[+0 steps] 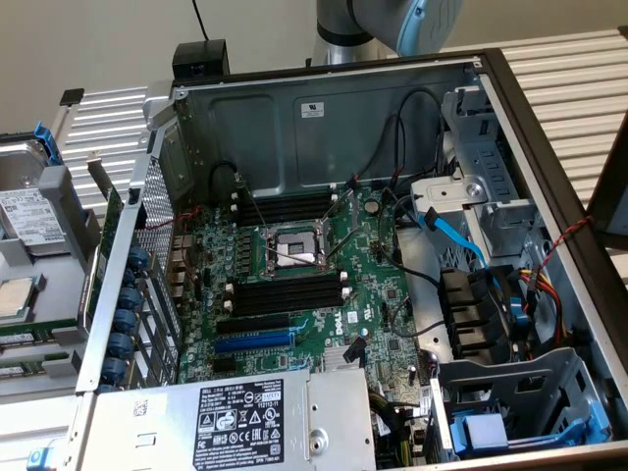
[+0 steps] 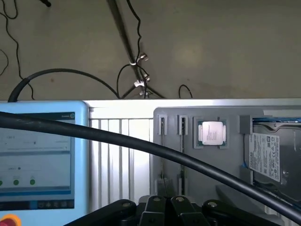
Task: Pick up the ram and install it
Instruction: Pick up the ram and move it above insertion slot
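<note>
**One arm raised clear of the chassis; ram in the parts tray**

1. Arm pose. In the exterior view the arm (image 1: 392, 25) shows as a grey joint with a blue end cap, high behind the rear wall of the open computer chassis (image 1: 324, 118). It is well apart from the motherboard (image 1: 373, 294). In the wrist view the claw (image 2: 165, 208) appears as a black body. It is raised above the slatted bench (image 2: 117, 155) and near the grey parts tray (image 2: 235, 188). A black cable (image 2: 141, 143) crosses diagonally in front of it. Whether the claw is spread or pressed together cannot be told; nothing is seen held in it.

2. Ram. The ram (image 1: 37, 340) stands on edge in a tray slot, at the exterior view's left of the chassis. It shows as a long, narrow green strip; chips and label cannot be made out. A processor (image 1: 12, 294) and a hard drive (image 1: 27, 216) lie beside it in the same tray.

3. Motherboard. The black memory slots (image 1: 285, 294) and the blue slot (image 1: 253, 341) show no green stick.
</note>
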`<action>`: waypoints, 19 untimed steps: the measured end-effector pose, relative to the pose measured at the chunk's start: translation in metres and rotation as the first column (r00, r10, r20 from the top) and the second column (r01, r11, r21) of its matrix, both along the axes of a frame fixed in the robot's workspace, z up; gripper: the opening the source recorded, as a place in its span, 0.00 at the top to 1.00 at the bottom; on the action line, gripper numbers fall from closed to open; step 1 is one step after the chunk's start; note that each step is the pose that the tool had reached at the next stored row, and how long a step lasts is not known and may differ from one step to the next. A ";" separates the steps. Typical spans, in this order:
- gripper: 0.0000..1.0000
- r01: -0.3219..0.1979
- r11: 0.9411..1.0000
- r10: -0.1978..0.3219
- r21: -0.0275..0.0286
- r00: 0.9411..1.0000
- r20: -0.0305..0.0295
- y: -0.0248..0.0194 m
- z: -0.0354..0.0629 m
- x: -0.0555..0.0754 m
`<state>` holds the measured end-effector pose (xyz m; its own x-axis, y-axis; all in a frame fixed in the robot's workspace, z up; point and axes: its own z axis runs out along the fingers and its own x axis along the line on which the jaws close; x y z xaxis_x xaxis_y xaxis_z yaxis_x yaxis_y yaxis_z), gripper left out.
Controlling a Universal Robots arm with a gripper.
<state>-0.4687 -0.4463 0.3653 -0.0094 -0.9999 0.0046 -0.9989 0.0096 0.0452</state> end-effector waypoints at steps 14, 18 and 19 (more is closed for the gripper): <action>0.89 -0.091 0.996 0.091 0.007 0.996 0.001 0.0000 -0.0091 0.000; 0.89 -0.109 0.994 0.109 0.008 0.994 0.001 0.0000 -0.0121 0.001; 0.89 -0.114 0.993 0.114 0.008 0.994 0.001 0.0000 -0.0134 0.002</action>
<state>-0.4670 -0.4463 0.3519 0.1044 -0.9945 -0.0035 -0.9935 -0.1045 0.0445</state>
